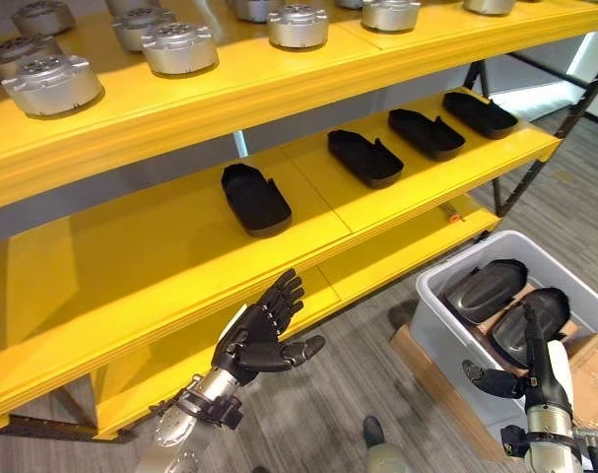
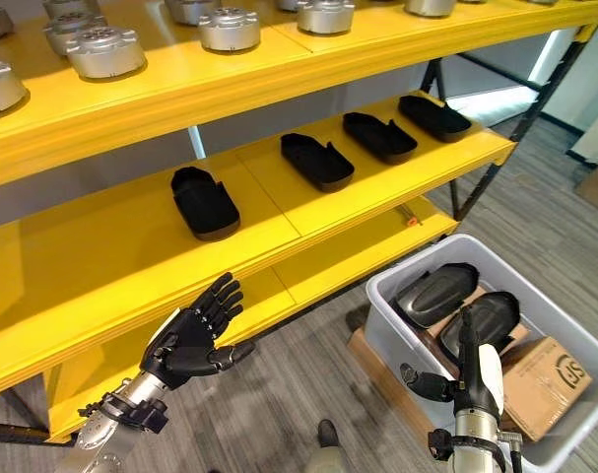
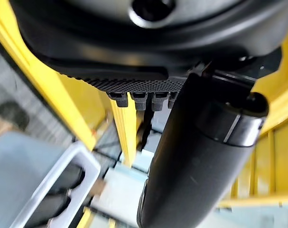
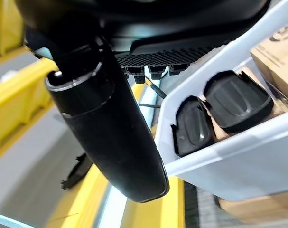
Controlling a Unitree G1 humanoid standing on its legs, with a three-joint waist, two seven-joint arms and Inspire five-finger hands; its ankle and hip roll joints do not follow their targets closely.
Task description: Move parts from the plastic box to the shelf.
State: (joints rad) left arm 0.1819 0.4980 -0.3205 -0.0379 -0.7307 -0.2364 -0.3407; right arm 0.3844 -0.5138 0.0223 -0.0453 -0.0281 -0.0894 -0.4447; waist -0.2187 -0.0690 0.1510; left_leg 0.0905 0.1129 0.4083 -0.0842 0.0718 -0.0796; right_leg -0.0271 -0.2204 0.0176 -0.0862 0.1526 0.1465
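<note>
Now my left hand [image 1: 264, 340] waits empty by the shelf [image 1: 170, 261], fingers spread, while my right hand [image 2: 473, 379], fingers straight, hovers over two parts [image 1: 486, 289] in the plastic box [image 2: 560, 320], ready to reach in.

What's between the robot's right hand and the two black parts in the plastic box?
Nothing. In the left eye view the right hand hangs open over the plastic box, its fingers reaching the nearer black part.

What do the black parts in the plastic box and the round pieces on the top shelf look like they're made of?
Black parts: probably moulded plastic, smooth with a soft sheen. Round pieces: apparently machined metal, silvery with bright highlights. Plastic box: pale grey, slightly glossy plastic.
</note>
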